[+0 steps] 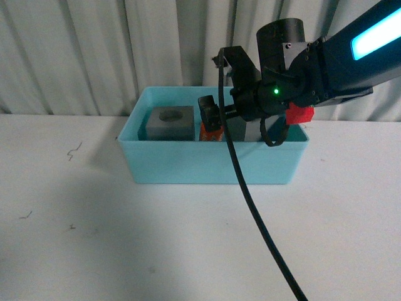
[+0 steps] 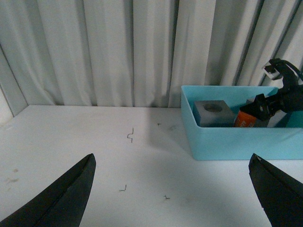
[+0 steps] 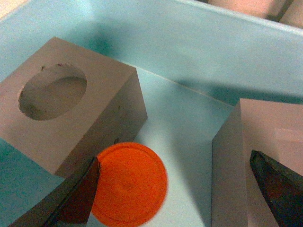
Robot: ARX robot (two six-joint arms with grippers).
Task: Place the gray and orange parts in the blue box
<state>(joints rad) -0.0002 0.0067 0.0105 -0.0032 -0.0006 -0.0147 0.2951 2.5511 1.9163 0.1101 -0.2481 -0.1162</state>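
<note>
The blue box (image 1: 213, 166) stands on the white table. In it are the gray cube with a round recess (image 1: 167, 122), the orange cylinder (image 1: 210, 133) and a second gray cube (image 1: 241, 130), mostly hidden by my right arm. My right gripper (image 1: 220, 119) hangs open and empty inside the box. In the right wrist view it (image 3: 174, 161) spans the orange cylinder (image 3: 130, 184) and the second cube (image 3: 251, 161), with the round-recess cube (image 3: 71, 109) beside them. My left gripper (image 2: 173, 158) is open and empty over bare table, short of the box (image 2: 236, 139).
A black cable (image 1: 257, 207) runs from my right arm down across the table's front. A pale curtain (image 1: 94, 50) hangs behind the box. Small dark marks (image 2: 130, 136) dot the table to the left of the box.
</note>
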